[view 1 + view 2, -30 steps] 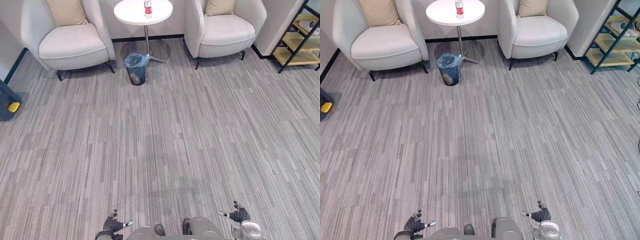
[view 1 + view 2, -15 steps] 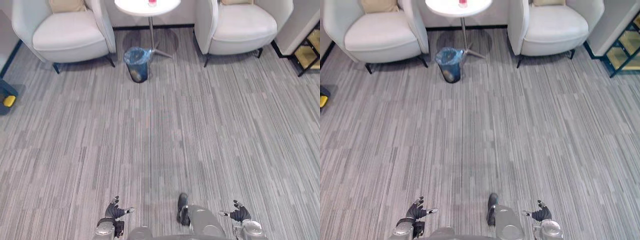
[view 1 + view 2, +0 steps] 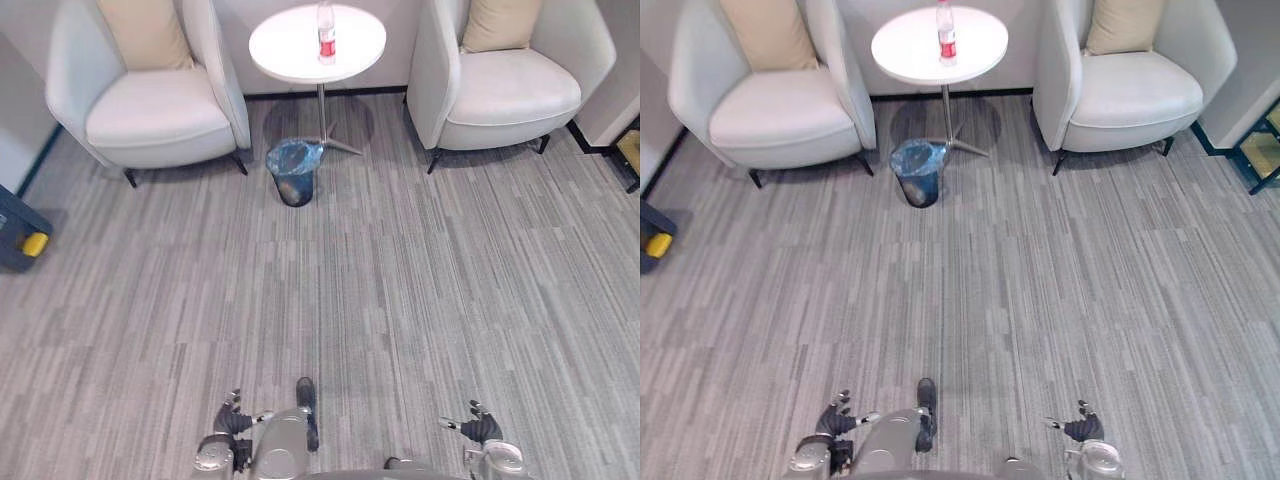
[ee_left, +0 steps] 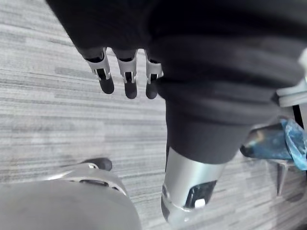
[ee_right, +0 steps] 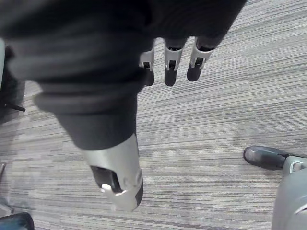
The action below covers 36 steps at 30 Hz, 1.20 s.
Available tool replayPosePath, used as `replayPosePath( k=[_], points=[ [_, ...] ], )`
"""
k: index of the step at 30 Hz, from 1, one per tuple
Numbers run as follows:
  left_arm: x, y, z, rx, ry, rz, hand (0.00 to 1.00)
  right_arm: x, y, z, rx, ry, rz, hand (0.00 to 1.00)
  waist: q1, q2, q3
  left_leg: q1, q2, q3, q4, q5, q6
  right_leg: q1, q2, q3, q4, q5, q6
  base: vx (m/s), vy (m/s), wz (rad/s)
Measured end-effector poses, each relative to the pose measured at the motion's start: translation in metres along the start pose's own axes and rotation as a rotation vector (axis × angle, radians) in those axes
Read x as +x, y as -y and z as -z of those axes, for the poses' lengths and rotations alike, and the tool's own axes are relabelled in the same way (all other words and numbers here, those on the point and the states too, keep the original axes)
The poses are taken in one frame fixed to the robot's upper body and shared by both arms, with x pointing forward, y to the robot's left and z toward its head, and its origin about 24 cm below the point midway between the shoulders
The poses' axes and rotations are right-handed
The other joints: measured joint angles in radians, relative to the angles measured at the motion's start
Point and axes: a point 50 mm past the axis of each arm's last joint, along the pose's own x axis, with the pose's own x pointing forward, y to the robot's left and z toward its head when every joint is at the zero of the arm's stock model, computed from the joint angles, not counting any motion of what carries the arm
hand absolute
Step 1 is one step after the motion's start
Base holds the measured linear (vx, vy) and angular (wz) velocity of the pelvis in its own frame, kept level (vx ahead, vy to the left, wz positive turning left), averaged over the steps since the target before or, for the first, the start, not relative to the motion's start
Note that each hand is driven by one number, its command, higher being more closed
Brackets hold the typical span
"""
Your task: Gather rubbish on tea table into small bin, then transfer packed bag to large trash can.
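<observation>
my left hand (image 3: 229, 424) and right hand (image 3: 481, 429) hang low over the grey carpeted floor (image 3: 400, 290), fingers straight and relaxed, gripping nothing. well ahead of them the small bin (image 3: 295, 175), lined with a blue bag, stands on the floor just beside the foot of the round white counter (image 3: 285, 48). a bottle (image 3: 325, 32) stands upright near the counter's middle. a pale armchair (image 3: 160, 115) sits either side.

1. Bottle (image 3: 325, 25): clear with a red label, upright about mid-table (image 3: 285, 45), which is round and white.
2. Bin (image 3: 295, 178): small, dark, lined with a blue bag (image 3: 293, 155), upright on the floor by the table's foot.
</observation>
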Motion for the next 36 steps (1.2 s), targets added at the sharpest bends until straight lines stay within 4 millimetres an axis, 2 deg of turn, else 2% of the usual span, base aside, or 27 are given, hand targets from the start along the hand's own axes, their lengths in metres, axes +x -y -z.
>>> replayPosePath(
  k=[2, 3, 4, 5, 6, 8, 9, 11, 13, 14, 15, 16, 18, 19, 20, 21, 23, 24, 25, 27, 29, 30, 31, 32, 33, 35, 36],
  points=[
    [0.0, 0.0, 0.002, -0.001, -0.007, 0.0, 0.0, 0.002, 0.0, -0.006, 0.005, 0.015, 0.006, 0.0, 0.003, 0.001, -0.002, 0.013, -0.005, 0.019, 0.037, -0.062, 0.015, -0.061, -0.019, 0.06, 0.155, -0.003, 0.005, 0.42, 0.24, -0.17],
    [-0.002, -0.001, 0.007, 0.005, -0.025, -0.001, 0.0, 0.002, -0.005, -0.009, 0.009, 0.024, -0.007, 0.0, 0.002, 0.0, -0.001, 0.065, -0.011, 0.035, 0.027, -0.093, 0.019, -0.153, -0.034, 0.128, 0.39, 0.01, 0.076, 0.4, 0.212, -0.27],
    [-0.003, -0.001, 0.01, 0.01, -0.033, 0.0, 0.0, 0.002, -0.009, -0.008, 0.003, 0.021, -0.019, 0.0, -0.001, -0.003, -0.002, 0.107, -0.02, 0.04, 0.019, -0.117, 0.021, -0.204, -0.043, 0.156, 0.536, 0.019, 0.184, 0.51, 0.209, -0.26],
    [-0.004, -0.001, 0.012, 0.015, -0.038, 0.003, 0.0, 0.001, -0.011, -0.007, -0.001, 0.018, -0.029, 0.0, -0.001, -0.003, -0.002, 0.162, -0.03, 0.041, 0.009, -0.151, 0.035, -0.267, -0.042, 0.165, 0.7, 0.018, 0.199, 0.45, 0.121, -0.16],
    [-0.005, -0.001, 0.013, 0.017, -0.043, 0.003, 0.0, 0.001, -0.011, -0.006, -0.002, 0.018, -0.032, 0.0, -0.002, -0.003, -0.002, 0.19, -0.035, 0.043, 0.002, -0.159, 0.041, -0.301, -0.045, 0.164, 0.771, 0.001, 0.189, 0.55, 0.104, -0.05],
    [-0.005, -0.001, 0.015, 0.022, -0.046, 0.006, 0.0, 0.001, -0.013, -0.006, -0.029, 0.018, -0.045, 0.0, -0.029, 0.002, 0.001, 0.295, -0.038, 0.043, -0.037, -0.178, 0.05, -0.403, -0.048, 0.071, 0.864, -0.053, 0.09, 0.55, 0.023, 0.12],
    [-0.005, -0.001, 0.014, 0.022, -0.044, 0.006, 0.0, 0.002, -0.015, -0.008, -0.048, 0.026, -0.053, 0.0, -0.034, 0.015, 0.007, 0.343, -0.025, 0.044, -0.069, -0.178, 0.049, -0.453, -0.031, 0.017, 0.815, -0.074, 0.049, 0.48, -0.046, 0.06],
    [-0.004, 0.001, 0.011, 0.018, -0.034, 0.01, 0.0, 0.003, -0.013, -0.012, -0.052, 0.038, -0.051, 0.0, -0.052, 0.041, 0.016, 0.384, 0.014, 0.044, -0.086, -0.175, 0.044, -0.509, 0.014, -0.035, 0.68, -0.082, 0.022, 0.41, -0.091, 0.04],
    [-0.003, 0.002, 0.009, 0.018, -0.029, 0.01, 0.0, 0.003, -0.01, -0.012, -0.058, 0.038, -0.045, 0.0, -0.06, 0.057, 0.024, 0.423, 0.043, 0.042, -0.099, -0.172, 0.037, -0.545, 0.054, -0.046, 0.518, -0.04, -0.013, 0.38, -0.127, 0.11],
    [-0.003, 0.0, 0.008, 0.021, -0.028, 0.007, 0.0, 0.002, -0.008, -0.01, -0.062, 0.031, -0.041, 0.0, -0.064, 0.05, 0.021, 0.457, 0.055, 0.038, -0.109, -0.17, -0.004, -0.552, 0.079, -0.035, 0.33, 0.061, -0.023, 0.53, -0.215, 0.21],
    [-0.003, -0.004, 0.008, 0.028, -0.026, 0.0, 0.0, -0.001, -0.006, 0.0, -0.072, 0.006, -0.039, 0.0, -0.068, 0.025, 0.016, 0.479, 0.043, 0.027, -0.109, -0.178, -0.037, -0.534, 0.084, -0.013, 0.181, 0.219, -0.03, 0.66, -0.274, 0.27],
    [-0.002, 0.0, 0.01, 0.018, -0.04, 0.006, 0.0, -0.001, 0.002, 0.005, -0.084, -0.011, -0.023, 0.0, -0.071, 0.041, 0.012, 0.513, 0.069, -0.004, -0.099, -0.205, -0.079, -0.532, 0.1, -0.02, 0.222, 0.328, -0.101, 0.67, -0.276, 0.23],
    [-0.002, 0.004, 0.009, 0.011, -0.037, 0.014, 0.0, 0.001, 0.004, -0.004, -0.083, 0.017, -0.017, 0.0, -0.085, 0.061, -0.001, 0.483, 0.109, -0.028, -0.031, -0.173, -0.123, -0.531, 0.125, -0.029, 0.254, 0.251, -0.108, 0.51, -0.231, 0.13],
    [0.0, 0.009, 0.005, -0.003, -0.027, 0.023, 0.0, 0.002, 0.004, -0.007, -0.08, 0.027, -0.014, 0.0, -0.089, 0.073, 0.004, 0.431, 0.141, -0.053, 0.103, -0.149, -0.156, -0.5, 0.143, -0.043, 0.25, 0.219, -0.129, 0.38, -0.209, 0.13],
    [0.0, 0.012, 0.004, -0.017, -0.027, 0.025, 0.0, 0.001, 0.005, -0.005, -0.077, 0.023, -0.012, 0.0, -0.088, 0.077, 0.007, 0.394, 0.159, -0.068, 0.207, -0.122, -0.156, -0.471, 0.152, -0.052, 0.239, 0.204, -0.132, 0.56, -0.287, 0.15],
    [-0.001, 0.016, 0.006, -0.046, -0.034, 0.026, 0.0, -0.001, 0.002, -0.001, -0.077, 0.015, -0.02, 0.0, -0.083, 0.079, 0.01, 0.321, 0.195, -0.091, 0.428, -0.045, -0.159, -0.386, 0.171, -0.058, 0.202, 0.182, -0.144, 0.46, -0.215, 0.11],
    [-0.003, 0.02, 0.005, -0.062, -0.024, 0.029, 0.0, -0.005, -0.007, 0.0, -0.062, 0.041, -0.039, 0.0, -0.065, 0.069, 0.013, 0.204, 0.256, -0.062, 0.698, -0.069, -0.124, -0.251, 0.19, -0.06, 0.142, 0.145, -0.17, 0.49, -0.189, 0.02],
    [-0.003, 0.021, 0.003, -0.065, -0.014, 0.031, 0.0, -0.006, -0.009, -0.002, -0.057, 0.052, -0.042, 0.0, -0.054, 0.062, 0.012, 0.159, 0.268, -0.036, 0.741, -0.081, -0.105, -0.213, 0.192, -0.051, 0.118, 0.128, -0.177, 0.45, -0.133, -0.1],
    [-0.002, 0.021, 0.0, -0.07, 0.0, 0.03, 0.0, -0.006, -0.01, -0.005, -0.042, 0.061, -0.042, 0.0, -0.046, 0.059, 0.011, 0.094, 0.271, -0.013, 0.742, -0.095, -0.084, -0.165, 0.192, -0.046, 0.086, 0.125, -0.174, 0.27, -0.056, -0.12],
    [-0.002, 0.021, -0.005, -0.073, 0.019, 0.028, 0.0, -0.004, -0.009, -0.008, -0.013, 0.064, -0.035, 0.0, -0.034, 0.055, 0.013, 0.03, 0.26, 0.035, 0.646, -0.126, -0.081, -0.116, 0.188, -0.03, 0.047, 0.126, -0.165, 0.34, 0.003, -0.24],
    [0.0, 0.02, -0.008, -0.076, 0.026, 0.028, 0.0, -0.001, -0.009, -0.01, 0.004, 0.055, -0.029, 0.0, -0.022, 0.054, 0.015, 0.008, 0.214, 0.072, 0.473, -0.129, -0.076, -0.085, 0.162, -0.009, 0.031, 0.115, -0.145, 0.36, 0.089, -0.3],
    [0.0, 0.021, -0.008, -0.072, 0.026, 0.032, 0.0, -0.001, -0.008, -0.01, 0.014, 0.054, -0.019, 0.0, -0.025, 0.048, 0.018, 0.006, 0.158, 0.073, 0.303, -0.123, -0.081, -0.057, 0.137, -0.002, 0.014, 0.103, -0.125, 0.37, 0.149, -0.18],
    [-0.001, 0.022, -0.006, -0.072, 0.02, 0.034, 0.0, -0.001, -0.004, -0.009, 0.019, 0.048, -0.005, 0.0, -0.023, 0.053, 0.016, 0.021, 0.109, 0.065, 0.094, -0.077, -0.106, -0.034, 0.12, 0.011, 0.003, 0.085, -0.098, 0.37, 0.171, -0.19],
    [-0.002, 0.023, -0.004, -0.07, 0.015, 0.037, 0.0, -0.001, -0.001, -0.007, 0.013, 0.042, 0.002, 0.0, -0.023, 0.069, 0.007, 0.035, 0.095, 0.062, -0.006, -0.03, -0.121, -0.027, 0.126, 0.017, -0.004, 0.076, -0.085, 0.38, 0.216, -0.36],
    [-0.004, 0.022, 0.005, -0.066, -0.015, 0.036, 0.0, -0.001, 0.003, -0.003, 0.003, 0.021, 0.016, 0.0, -0.013, 0.09, -0.001, 0.044, 0.088, 0.03, -0.066, 0.09, -0.028, -0.013, 0.139, 0.042, -0.003, 0.045, -0.061, 0.4, 0.239, -0.23],
    [0.0, 0.011, 0.001, -0.045, -0.008, 0.013, 0.0, -0.003, -0.002, 0.004, 0.005, -0.003, 0.005, 0.0, -0.008, 0.028, -0.012, 0.043, 0.019, 0.044, -0.038, 0.022, 0.008, -0.002, 0.069, 0.062, 0.008, 0.003, -0.024, 0.44, 0.22, 0.05],
    [0.0, 0.009, 0.0, -0.042, -0.006, 0.011, 0.0, -0.002, -0.001, 0.004, 0.006, -0.005, 0.008, 0.0, -0.006, 0.018, -0.014, 0.035, 0.008, 0.047, -0.015, -0.002, 0.012, 0.0, 0.055, 0.063, 0.022, -0.006, -0.018, 0.39, 0.147, 0.13]
  ],
)
